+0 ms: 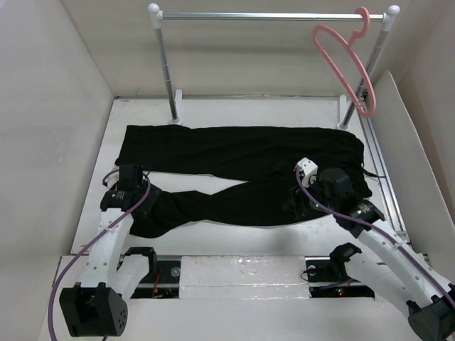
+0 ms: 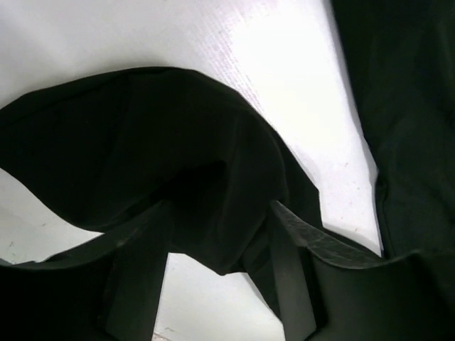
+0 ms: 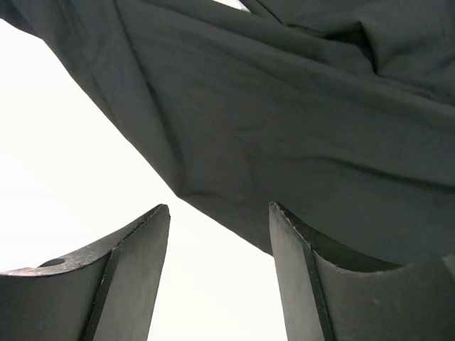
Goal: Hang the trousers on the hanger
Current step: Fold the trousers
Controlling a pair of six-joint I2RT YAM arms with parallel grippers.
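Observation:
The black trousers (image 1: 234,153) lie flat across the white table (image 1: 234,110), waist to the right and both legs running left. The pink hanger (image 1: 340,60) hangs by its hook at the right end of the rail, apart from the trousers. My left gripper (image 1: 138,202) is low over the end of the near leg. In the left wrist view it (image 2: 220,213) is open, with a fold of the trousers (image 2: 142,135) lying between its fingers. My right gripper (image 1: 298,202) is at the near edge of the upper part of the trousers. In the right wrist view it (image 3: 219,209) is open, with the trousers' edge (image 3: 298,106) just ahead.
A silver rail (image 1: 270,15) on two white-footed posts stands at the back of the table. White walls close in the left, back and right sides. A metal track (image 1: 380,163) runs along the right edge. A raised white strip (image 1: 242,273) lies at the near edge between the arm bases.

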